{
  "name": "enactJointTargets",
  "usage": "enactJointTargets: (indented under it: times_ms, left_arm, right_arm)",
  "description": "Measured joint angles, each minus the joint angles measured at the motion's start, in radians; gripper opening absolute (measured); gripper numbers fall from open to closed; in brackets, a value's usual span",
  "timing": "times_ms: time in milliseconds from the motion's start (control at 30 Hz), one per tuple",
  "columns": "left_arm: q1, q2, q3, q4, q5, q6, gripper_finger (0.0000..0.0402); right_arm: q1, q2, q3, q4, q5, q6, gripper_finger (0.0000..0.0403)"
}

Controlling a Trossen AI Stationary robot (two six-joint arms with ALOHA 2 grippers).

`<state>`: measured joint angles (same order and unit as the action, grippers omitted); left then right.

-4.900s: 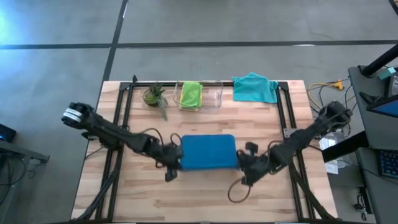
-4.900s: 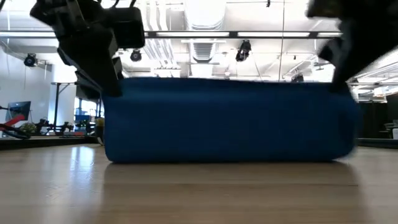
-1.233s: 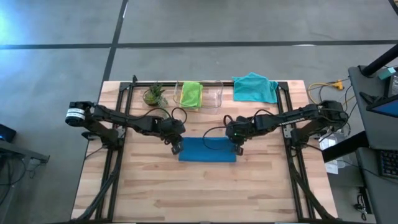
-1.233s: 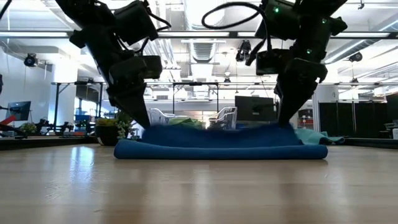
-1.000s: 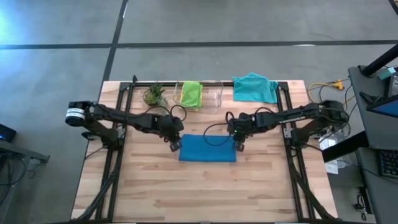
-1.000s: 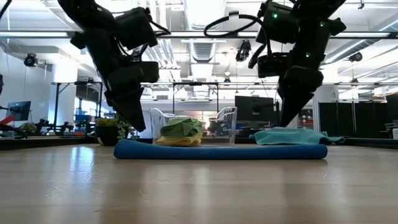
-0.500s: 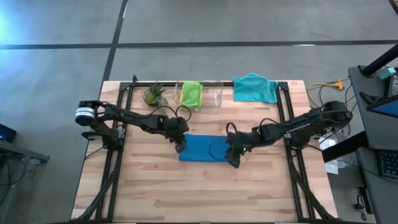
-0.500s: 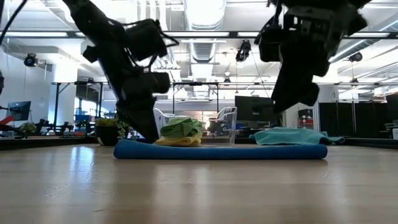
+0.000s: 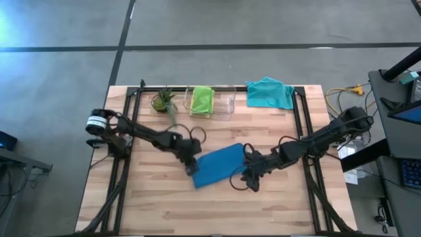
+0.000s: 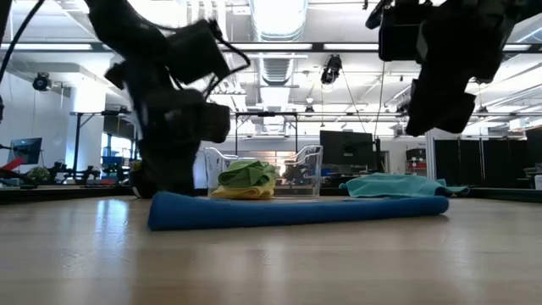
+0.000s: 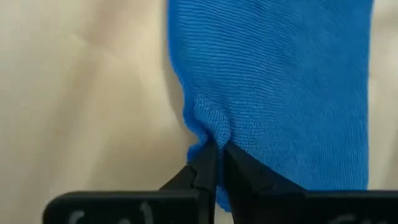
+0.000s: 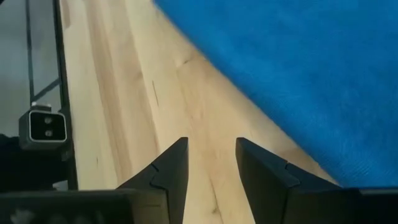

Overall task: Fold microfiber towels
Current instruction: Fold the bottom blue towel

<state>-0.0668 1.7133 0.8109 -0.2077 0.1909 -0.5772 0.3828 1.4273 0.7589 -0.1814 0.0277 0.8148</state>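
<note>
A wooden tabletop [image 9: 217, 204] seen from above, with two dark robot arms reaching in from either side toward a folded dark blue towel [image 9: 217, 165] lying near the middle. The towel sits at a slant, its left end closer to the front edge and its right end farther back.

The left tool [image 11: 216, 163] is clamped on the towel's edge, its two fingers pressed together with a small pucker of blue fabric bunched between them. In the overhead view this tool [image 9: 191, 166] sits at the towel's left end.

The right tool [image 12: 211, 163] hangs just beside the towel's right end, above bare wood. Its fingers [image 12: 169, 169] stand apart with nothing between them, and the blue cloth lies alongside without touching them. From above, this tool [image 9: 250, 176] shows at the towel's right-hand corner.

Along the back of the tabletop stand a small potted plant [image 9: 163, 101], a clear plastic bin [image 9: 227, 103] holding a lime green towel [image 9: 202, 100], and a teal towel [image 9: 270, 92] lying loose beside the bin. From table level, a yellow towel [image 10: 239, 193] shows beneath the green one inside the bin.
</note>
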Motion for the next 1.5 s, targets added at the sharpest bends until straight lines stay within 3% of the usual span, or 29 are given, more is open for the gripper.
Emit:
enactJointTargets:
  times_ms: [300,500,600,700,933,1100,1200,1400,1500]
  left_arm:
    - [-0.258,0.037,0.047,0.156,-0.049,-0.396,0.0002]
    - [-0.363,0.169,0.207,0.183,-0.012,-0.595,0.0001]
    - [-0.383,0.235,0.307,0.168,0.055,-0.572,0.0001]
    - [-0.386,0.23,0.362,0.08,0.058,-0.53,0.0001]
    - [-0.361,0.052,0.352,-0.039,-0.076,-0.384,0.0001]
    - [-0.353,-0.051,0.337,-0.213,-0.178,-0.275,0.0001]
    - [-0.353,-0.077,0.321,-0.236,-0.174,-0.254,0.0001]
    - [-0.366,-0.075,0.24,-0.196,-0.162,-0.253,0.0001]
    - [-0.366,-0.073,0.186,-0.202,-0.159,-0.253,0.0001]
  right_arm:
    - [0.045,-0.001,0.0,-0.001,0.001,-0.118,0.0129]
    - [0.09,-0.001,0.0,-0.001,0.001,-0.161,0.0128]
    - [0.129,-0.001,0.0,0.003,0.001,-0.162,0.0127]
    - [0.188,-0.001,0.0,0.058,0.002,-0.162,0.0125]
    - [0.332,0.021,0.0,0.367,0.112,-0.265,0.0124]
    - [0.354,0.162,0.034,0.674,0.071,-0.485,0.0129]
    - [0.339,0.255,0.124,0.616,0.138,-0.475,0.0129]
    - [0.271,0.399,0.347,0.218,0.446,-0.411,0.0123]
    - [0.204,0.465,0.44,0.038,0.457,-0.353,0.0123]
